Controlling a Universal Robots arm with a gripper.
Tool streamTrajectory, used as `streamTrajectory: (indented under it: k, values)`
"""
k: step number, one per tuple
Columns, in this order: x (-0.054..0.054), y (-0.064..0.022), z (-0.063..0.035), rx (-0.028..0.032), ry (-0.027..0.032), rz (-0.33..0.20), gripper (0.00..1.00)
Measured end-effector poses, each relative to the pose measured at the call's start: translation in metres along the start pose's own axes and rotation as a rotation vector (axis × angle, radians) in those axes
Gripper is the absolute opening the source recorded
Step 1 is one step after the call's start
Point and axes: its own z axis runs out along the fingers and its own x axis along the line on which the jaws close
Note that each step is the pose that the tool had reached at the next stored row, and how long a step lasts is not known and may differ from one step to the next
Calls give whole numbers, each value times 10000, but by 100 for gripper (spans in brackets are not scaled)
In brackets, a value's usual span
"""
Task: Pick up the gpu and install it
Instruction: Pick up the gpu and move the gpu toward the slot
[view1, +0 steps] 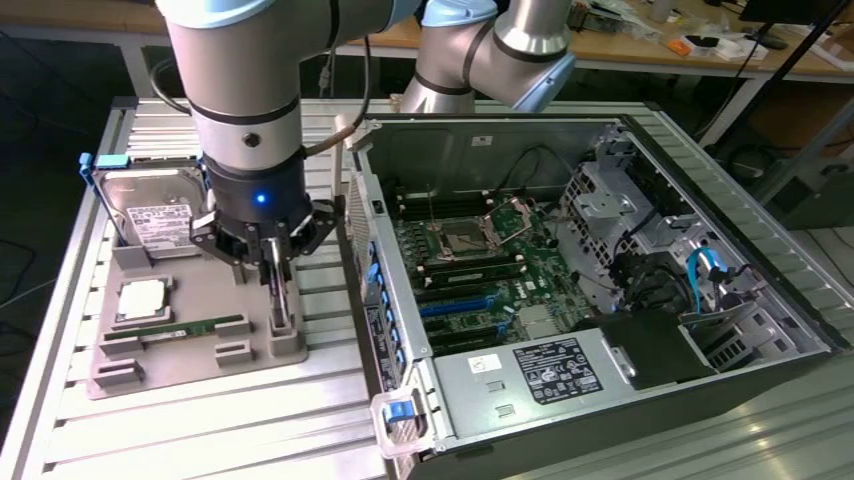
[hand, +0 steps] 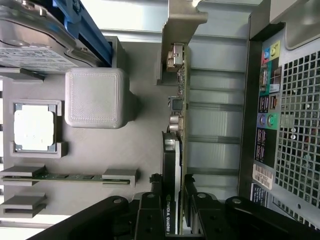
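The gpu (view1: 276, 292) stands on edge at the exterior view's right side of the grey parts tray (view1: 200, 352), its lower end still at the tray's holder. My gripper (view1: 271, 250) reaches straight down over it. In the wrist view the gpu (hand: 173, 160) runs edge-on, black cooler on one side and circuit board on the other, with its silver bracket (hand: 181, 20) at the far end. My gripper (hand: 172, 205) is shut on the gpu, one black finger against each face.
On the tray (hand: 145, 150) lie a hard drive (view1: 154, 215), a processor chip (view1: 143, 300) and a green memory stick (view1: 194, 328). The open computer case (view1: 641, 130) lies at the exterior view's right, motherboard (view1: 494, 270) with blue slots (view1: 461, 310) facing up. The case's rear panel (hand: 267, 115) is close beside the gpu.
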Motion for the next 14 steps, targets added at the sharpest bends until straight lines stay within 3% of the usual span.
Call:
streamTrajectory:
  k: [8,14]
  values:
    - [-2,10,-114,-1,-1,0,27]
    - [-2,11,-124,-4,-2,0,27]
